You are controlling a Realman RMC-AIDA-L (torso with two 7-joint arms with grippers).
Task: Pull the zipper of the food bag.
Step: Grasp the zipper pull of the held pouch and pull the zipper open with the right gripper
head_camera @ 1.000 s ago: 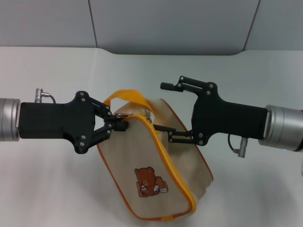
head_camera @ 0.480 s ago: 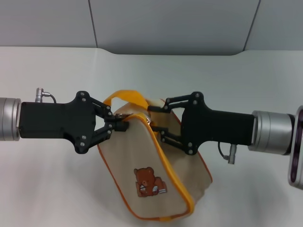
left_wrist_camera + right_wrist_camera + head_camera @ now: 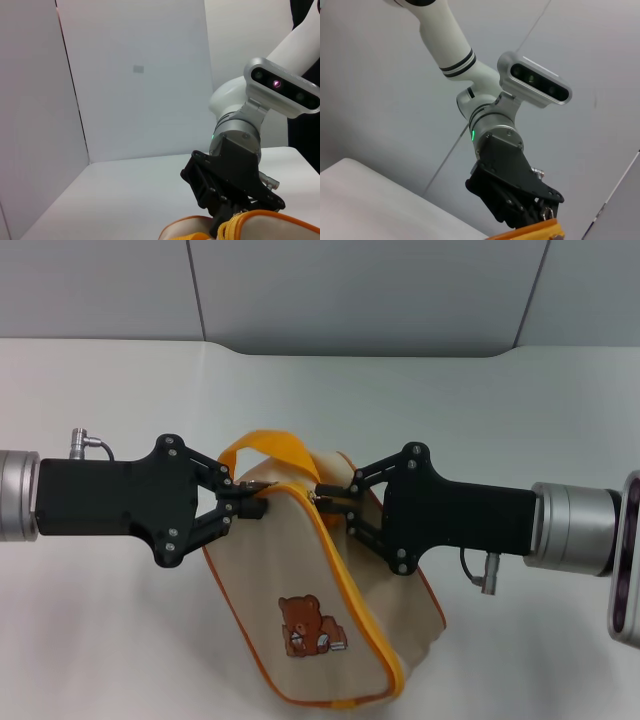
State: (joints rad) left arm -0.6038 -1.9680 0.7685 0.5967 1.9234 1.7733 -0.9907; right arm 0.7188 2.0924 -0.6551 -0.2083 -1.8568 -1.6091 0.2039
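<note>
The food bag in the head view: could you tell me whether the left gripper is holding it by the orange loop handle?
No; the left gripper is shut on the food bag's top corner just below the orange loop handle, which arches free above it.

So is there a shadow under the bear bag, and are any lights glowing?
Head view: lighting is soft and even, with only a faint shadow on the table beside the food bag. Left wrist view: a pink dot glows on the right arm's camera. Right wrist view: a green light shines on the left arm's wrist.
</note>
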